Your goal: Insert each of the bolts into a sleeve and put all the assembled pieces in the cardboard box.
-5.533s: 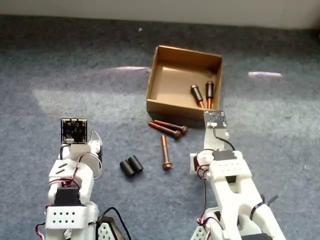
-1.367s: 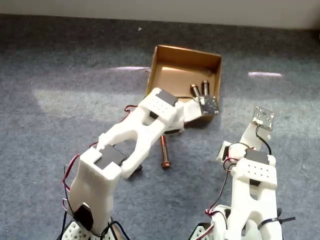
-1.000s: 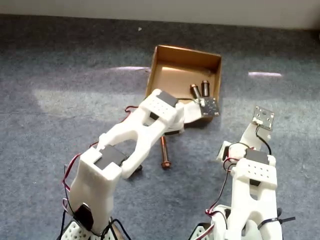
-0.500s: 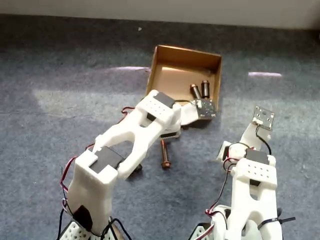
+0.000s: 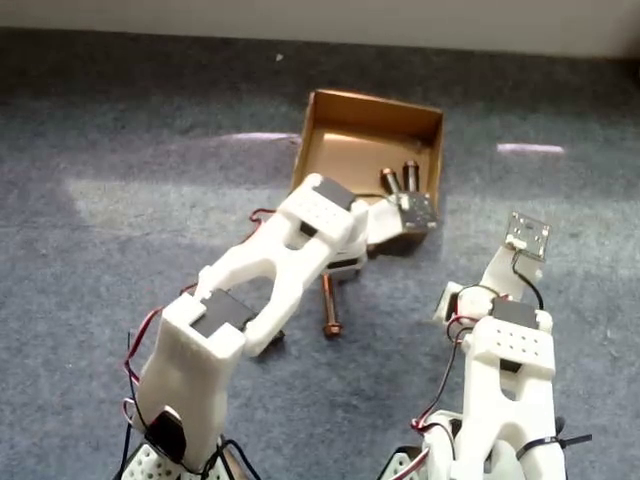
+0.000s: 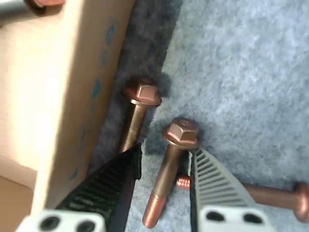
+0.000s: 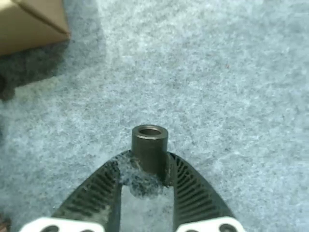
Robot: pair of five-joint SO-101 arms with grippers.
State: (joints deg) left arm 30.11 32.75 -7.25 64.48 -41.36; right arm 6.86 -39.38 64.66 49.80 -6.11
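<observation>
- Stretching on a slant across the grey carpet in the high view, the left arm is nearly fully extended, with its wrist over the near wall of the cardboard box.
- The right arm stands folded and upright, well to the side of the box.
- Two assembled pieces lie in the box, side by side near its near wall.
- A loose bolt lies on the carpet in front of the box. Its long axis runs toward the robot and its head is at the near end.
- In the left wrist view, the left gripper has its ribbed jaws partly spread, straddling a copper bolt with a gap on each side.
- This bolt has a flanged hex head pointing away from the gripper and a threaded tip pointing back toward it.
- A second bolt lies along the brown box wall, roughly parallel to the first.
- A third bolt lies crosswise, with its threaded end just beside the first bolt's shank.
- In the right wrist view, the right gripper is clamped on the lower part of a dark cylindrical sleeve above the carpet.
- The sleeve's axis runs across the jaws, with the open bore tilted up toward the camera.
</observation>
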